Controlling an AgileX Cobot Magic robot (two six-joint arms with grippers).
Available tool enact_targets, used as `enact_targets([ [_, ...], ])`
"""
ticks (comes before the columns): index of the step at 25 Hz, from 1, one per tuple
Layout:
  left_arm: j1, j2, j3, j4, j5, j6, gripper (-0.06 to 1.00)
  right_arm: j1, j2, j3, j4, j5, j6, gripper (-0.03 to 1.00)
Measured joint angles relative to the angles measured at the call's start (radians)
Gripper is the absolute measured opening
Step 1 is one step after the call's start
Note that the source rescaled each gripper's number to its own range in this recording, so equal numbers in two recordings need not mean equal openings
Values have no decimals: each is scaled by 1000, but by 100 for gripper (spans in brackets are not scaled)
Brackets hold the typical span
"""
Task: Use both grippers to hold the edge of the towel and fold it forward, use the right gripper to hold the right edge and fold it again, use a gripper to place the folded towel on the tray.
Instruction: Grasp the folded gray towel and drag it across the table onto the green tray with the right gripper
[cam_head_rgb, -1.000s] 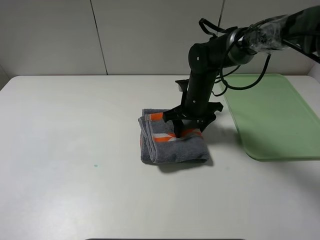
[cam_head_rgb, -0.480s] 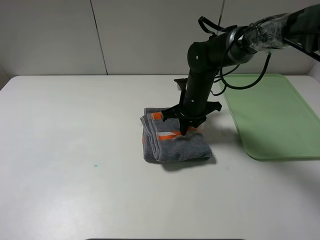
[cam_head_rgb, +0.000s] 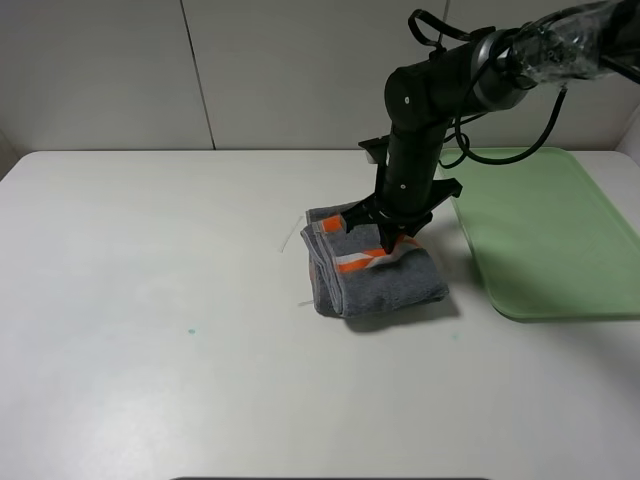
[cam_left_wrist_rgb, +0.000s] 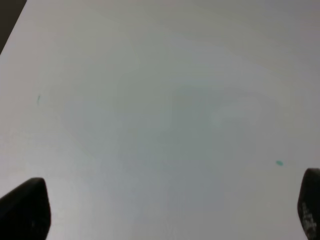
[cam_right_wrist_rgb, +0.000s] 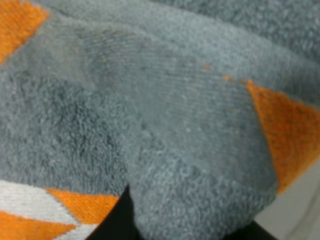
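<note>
1. We see the towel (cam_head_rgb: 378, 272) lying as a compact folded bundle on the white table (cam_head_rgb: 150, 300), just left of the tray (cam_head_rgb: 545, 230) and apart from it. Several stacked layers show along its left side, and orange and white stripes face up on top.
2. We judge both folds done: the stacked layers match a towel folded forward and then folded again from the right.
3. The right gripper (cam_head_rgb: 388, 245) stands down on the far-right part of the bundle. In the right wrist view grey terry and orange patches fill the frame, with cloth bunched at the dark finger bases, so we read this claw as clenched on the towel.
4. The bundle looks to rest on the table with no clear gap beneath, so we cannot tell whether any lift has begun.
5. The left gripper (cam_left_wrist_rgb: 160, 212) is released: its 2 tips sit wide apart over bare table, and a small green speck (cam_left_wrist_rgb: 279, 162) lies nearby. It is out of the high view.
6. Remaining, in our judgement: 1 step only, carrying the bundle right and setting it inside the tray rim, then letting go.
</note>
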Motion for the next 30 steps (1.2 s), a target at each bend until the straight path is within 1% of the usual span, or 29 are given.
enact_targets([
  [5, 0, 0, 0, 0, 0, 0, 100, -1, -11, 0, -15, 22, -39, 25],
  [10, 0, 0, 0, 0, 0, 0, 100, -15, -11, 0, -36, 51, -53, 25],
  [14, 0, 0, 0, 0, 0, 0, 100, -65, -11, 0, -53, 64, -56, 25],
  [17, 0, 0, 0, 0, 0, 0, 100, -132, -11, 0, -65, 70, -57, 25],
  [22, 0, 0, 0, 0, 0, 0, 100, -193, -11, 0, -89, 78, -57, 25],
  [30, 0, 0, 0, 0, 0, 0, 100, -290, -24, -6, -91, 97, -57, 25],
])
